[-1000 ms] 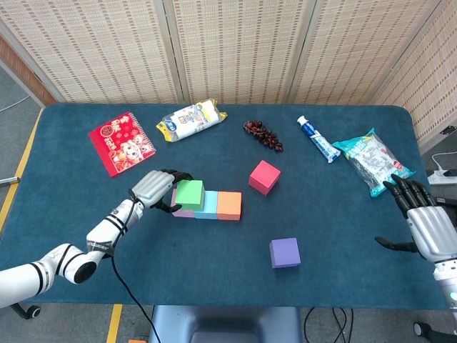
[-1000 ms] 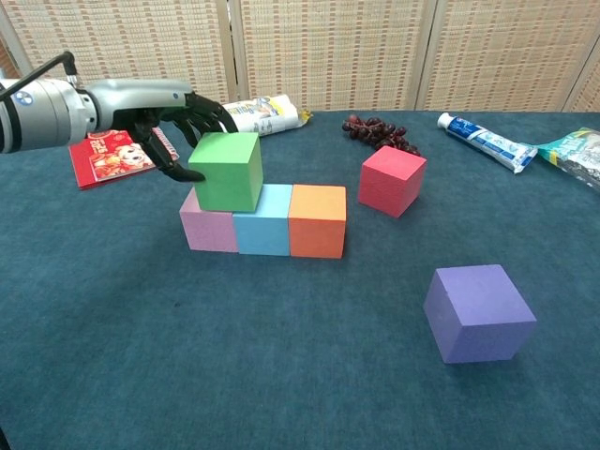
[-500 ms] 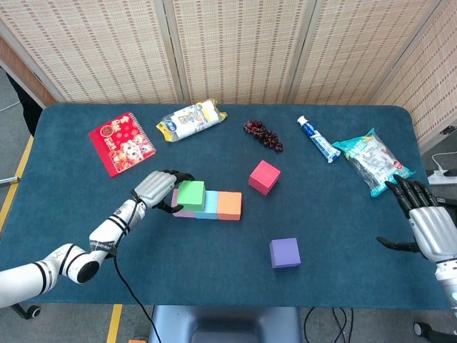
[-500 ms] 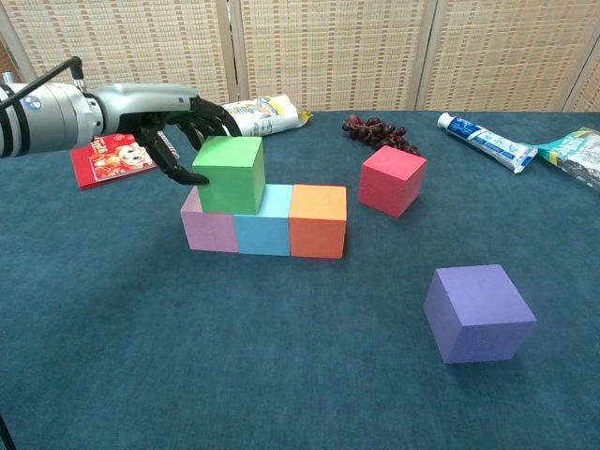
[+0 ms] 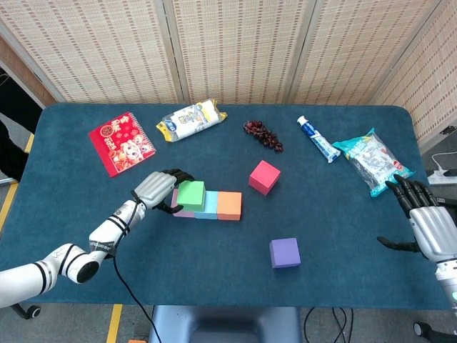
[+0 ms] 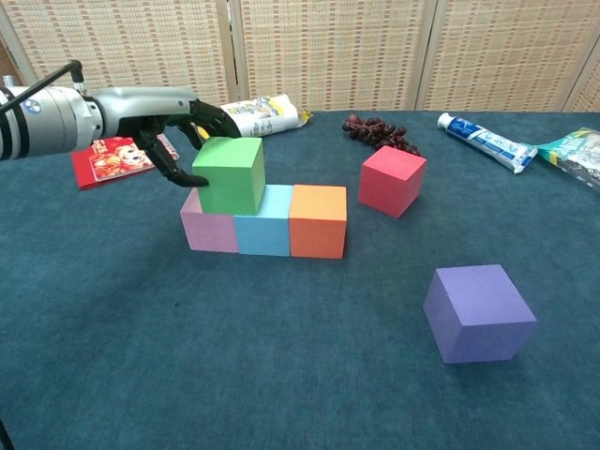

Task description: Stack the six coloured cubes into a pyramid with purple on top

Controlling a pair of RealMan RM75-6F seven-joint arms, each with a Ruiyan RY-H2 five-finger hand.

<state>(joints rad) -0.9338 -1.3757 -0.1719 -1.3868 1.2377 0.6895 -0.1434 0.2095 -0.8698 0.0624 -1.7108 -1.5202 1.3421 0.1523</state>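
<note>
A pink cube [image 6: 208, 231], a light blue cube [image 6: 262, 225] and an orange cube [image 6: 317, 223] form a touching row on the blue table. On top of the pink and blue cubes sits a green cube [image 6: 230, 174] [image 5: 190, 194]. My left hand [image 6: 173, 127] [image 5: 158, 189] grips it from its left side, fingers over the top rear edge and thumb on the near left face. The red cube [image 5: 264, 176] [image 6: 392, 180] stands alone behind and right of the row. Further forward on the right lies the purple cube [image 5: 285, 252] [image 6: 478, 311]. My right hand [image 5: 425, 221] is open at the table's right edge, holding nothing.
Along the back lie a red booklet [image 5: 121, 142], a snack bag [image 5: 190, 119], a bunch of dark grapes [image 5: 263, 134], a toothpaste tube [image 5: 318, 138] and a teal packet [image 5: 371, 161]. Folding screens stand behind the table.
The green cube has shifted slightly to the right and settled onto the pink and blue cubes, my left hand staying on it. The right hand has barely moved.
</note>
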